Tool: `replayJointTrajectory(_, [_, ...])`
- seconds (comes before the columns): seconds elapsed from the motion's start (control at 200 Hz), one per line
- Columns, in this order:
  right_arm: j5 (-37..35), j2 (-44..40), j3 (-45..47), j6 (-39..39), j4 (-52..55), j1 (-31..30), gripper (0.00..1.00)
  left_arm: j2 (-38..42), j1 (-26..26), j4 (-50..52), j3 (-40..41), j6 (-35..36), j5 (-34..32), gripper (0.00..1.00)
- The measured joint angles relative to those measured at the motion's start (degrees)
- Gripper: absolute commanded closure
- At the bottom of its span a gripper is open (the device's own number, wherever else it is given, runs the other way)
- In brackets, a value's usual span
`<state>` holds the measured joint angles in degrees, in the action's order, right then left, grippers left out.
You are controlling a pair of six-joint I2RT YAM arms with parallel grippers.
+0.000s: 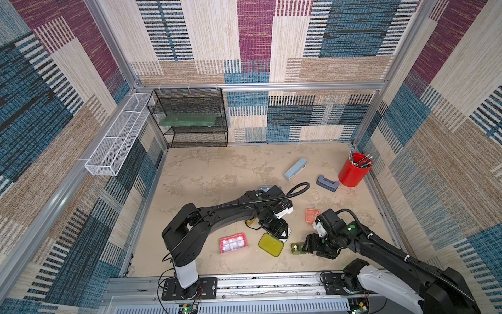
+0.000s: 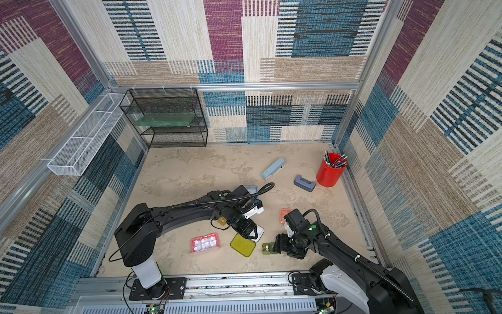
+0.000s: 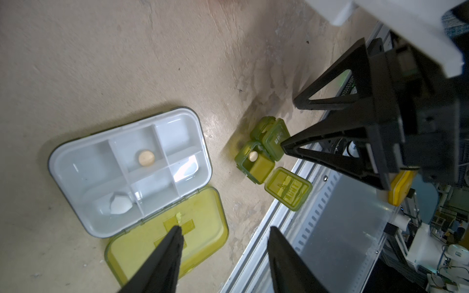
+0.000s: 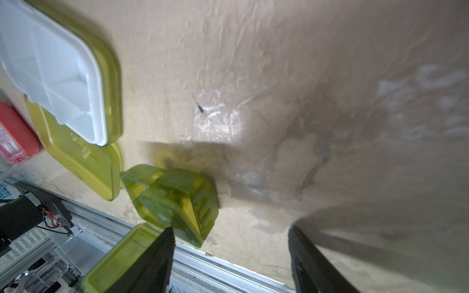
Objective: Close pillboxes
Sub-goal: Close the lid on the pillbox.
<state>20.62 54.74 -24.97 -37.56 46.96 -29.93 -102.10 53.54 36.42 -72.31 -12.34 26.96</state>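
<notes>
Patterned fabric walls (image 1: 298,40) enclose the surface (image 1: 217,174), where the dark green pillbox (image 3: 256,162) sits by the front rail (image 1: 271,284), one lid open. Right jaws stand apart, one tip touching a lid; left jaws hang apart above the open yellow-green pillbox (image 3: 132,172). An off-centre push could skid the box, spilling its pill (image 3: 253,156).

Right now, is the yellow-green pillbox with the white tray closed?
No: in the left wrist view the yellow-green pillbox lies open, its lid folded out flat beside the white tray.

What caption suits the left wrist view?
Open left gripper above the open yellow-green pillbox; right gripper at the small green pillbox.
</notes>
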Motion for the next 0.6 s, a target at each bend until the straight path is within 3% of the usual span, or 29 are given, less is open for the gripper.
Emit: replayJointTrajectory(0.601, [1.79,0.07,0.61,2.45,-0.22,2.29,0.27,-0.74,0.92,-0.13,-1.11,-1.27,-0.13,0.43])
